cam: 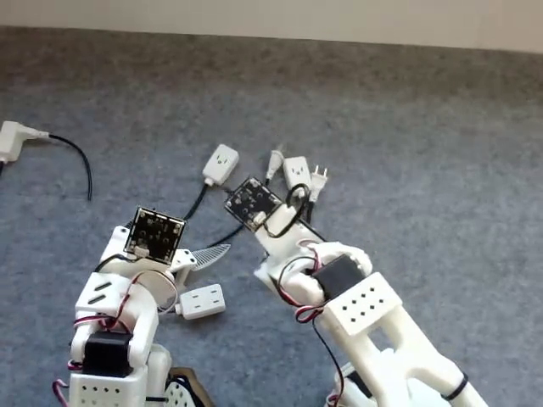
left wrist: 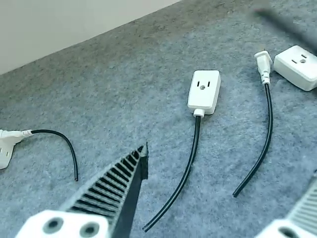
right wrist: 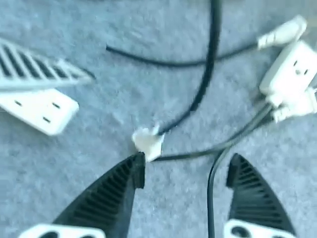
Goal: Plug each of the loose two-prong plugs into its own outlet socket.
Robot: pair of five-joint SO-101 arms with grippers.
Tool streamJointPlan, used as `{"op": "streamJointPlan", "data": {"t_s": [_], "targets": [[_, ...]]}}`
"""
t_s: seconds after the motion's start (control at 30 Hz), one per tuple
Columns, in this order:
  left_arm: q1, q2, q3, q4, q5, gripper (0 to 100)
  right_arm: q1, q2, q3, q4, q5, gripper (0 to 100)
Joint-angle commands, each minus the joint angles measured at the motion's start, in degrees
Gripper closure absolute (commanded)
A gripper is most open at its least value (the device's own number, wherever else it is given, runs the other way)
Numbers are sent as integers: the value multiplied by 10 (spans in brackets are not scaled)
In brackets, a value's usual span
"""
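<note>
the right jaws stand spread, one tip just beside a small white plug (right wrist: 147, 141) on a black cord, on the grey carpeted tabletop (right wrist: 74, 163); the left jaws gape wide.

A white socket (cam: 221, 164) on a black cord lies flat on the grey surface (cam: 407, 127), with a loose white plug (cam: 274, 161) near it. A second socket (cam: 297, 172) lies between that plug and another plug (cam: 318, 180), and a third socket (cam: 204, 301) lies well apart.

Grey carpet (cam: 424, 127), pale wall (cam: 339, 15) behind
</note>
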Motion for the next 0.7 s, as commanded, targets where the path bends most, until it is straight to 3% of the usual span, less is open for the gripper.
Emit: {"op": "streamJointPlan", "data": {"t_s": [0.0, 0.27, 0.4, 0.5, 0.67], "targets": [[-5, 2, -1, -12, 4, 543, 22, -33, 31, 9, 30, 707], [-4, 2, -1, -12, 5, 543, 25, -145, 114, 9, 69, 707], [-5, 2, -1, -12, 5, 543, 25, -167, 114, -89, -20, 707], [-5, 2, -1, -11, 5, 543, 22, -114, 93, -125, -28, 707], [-3, 2, -1, -11, 5, 543, 30, 95, -28, -123, -29, 707]]}}
